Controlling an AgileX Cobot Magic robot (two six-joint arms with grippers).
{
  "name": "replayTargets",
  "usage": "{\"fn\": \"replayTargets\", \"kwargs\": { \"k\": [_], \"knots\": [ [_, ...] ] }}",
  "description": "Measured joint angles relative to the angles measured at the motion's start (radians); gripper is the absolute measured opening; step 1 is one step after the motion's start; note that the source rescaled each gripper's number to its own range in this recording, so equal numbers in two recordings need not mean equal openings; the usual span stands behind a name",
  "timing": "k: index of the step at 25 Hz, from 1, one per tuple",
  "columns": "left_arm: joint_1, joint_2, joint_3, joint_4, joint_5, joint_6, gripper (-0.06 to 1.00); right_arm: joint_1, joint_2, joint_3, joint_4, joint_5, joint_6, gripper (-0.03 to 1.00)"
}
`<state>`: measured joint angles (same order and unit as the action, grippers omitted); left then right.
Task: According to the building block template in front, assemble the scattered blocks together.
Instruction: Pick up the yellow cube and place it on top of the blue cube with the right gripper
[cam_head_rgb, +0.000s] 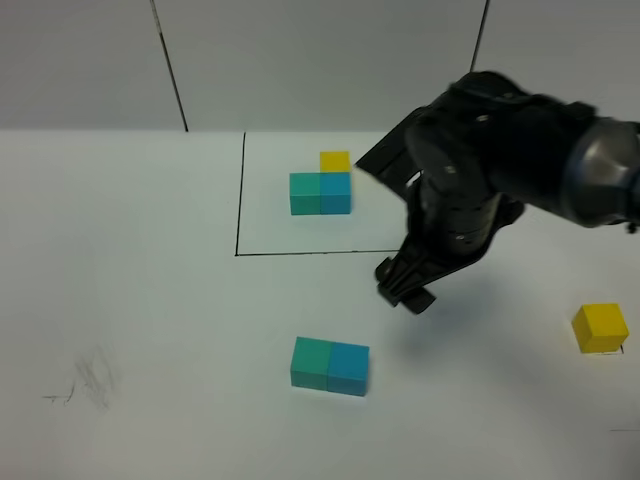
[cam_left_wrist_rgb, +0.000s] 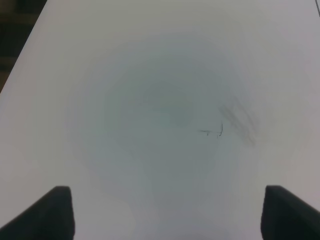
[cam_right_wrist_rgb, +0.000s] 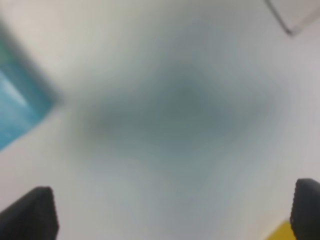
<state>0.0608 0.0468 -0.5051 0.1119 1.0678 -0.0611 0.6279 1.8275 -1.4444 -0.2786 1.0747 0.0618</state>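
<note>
While right hand (cam_head_rgb: 404, 290) hangs wide | arm (cam_head_rgb: 500, 150) overlaps frame (cam_head_rgb: 240, 200) | smudge (cam_head_rgb: 90, 380) left

no readable text or numbers, only illegible scribbles (cam_head_rgb: 88, 383) on table (cam_head_rgb: 150, 300)

Bright, even light; soft shadow near right gripper (cam_head_rgb: 405, 291); right wrist view heavily blurred.

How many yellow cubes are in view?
2. One yellow cube in the framed template, behind its blue cube; the loose yellow cube lies far right. The arm may hide more.
</note>
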Motion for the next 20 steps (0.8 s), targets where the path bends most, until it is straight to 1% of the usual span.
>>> {"fn": "replayTargets", "kwargs": {
  "k": [3, 6, 8, 11, 14, 17, 20],
  "knots": [
    [0.000, 0.000, 0.000, 0.000, 0.000, 0.000, 0.65, -0.055, -0.151, 0.124, -0.078, -0.027, 0.176, 0.91],
    [0.000, 0.000, 0.000, 0.000, 0.000, -0.001, 0.65, -0.137, -0.285, 0.257, -0.113, -0.112, 0.288, 0.91],
    [0.000, 0.000, 0.000, 0.000, 0.000, -0.001, 0.65, -0.201, -0.351, 0.343, -0.114, -0.169, 0.331, 0.90],
    [0.000, 0.000, 0.000, 0.000, 0.000, -0.001, 0.65, -0.300, -0.385, 0.460, -0.102, -0.265, 0.350, 0.90],
    [0.000, 0.000, 0.000, 0.000, 0.000, -0.001, 0.65, -0.379, -0.377, 0.558, -0.093, -0.413, 0.351, 0.90],
    [0.000, 0.000, 0.000, 0.000, 0.000, -0.001, 0.65, -0.431, -0.350, 0.618, -0.075, -0.540, 0.338, 0.89],
    [0.000, 0.000, 0.000, 0.000, 0.000, -0.001, 0.65, -0.459, -0.299, 0.640, -0.071, -0.601, 0.310, 0.89]
  ]
}}
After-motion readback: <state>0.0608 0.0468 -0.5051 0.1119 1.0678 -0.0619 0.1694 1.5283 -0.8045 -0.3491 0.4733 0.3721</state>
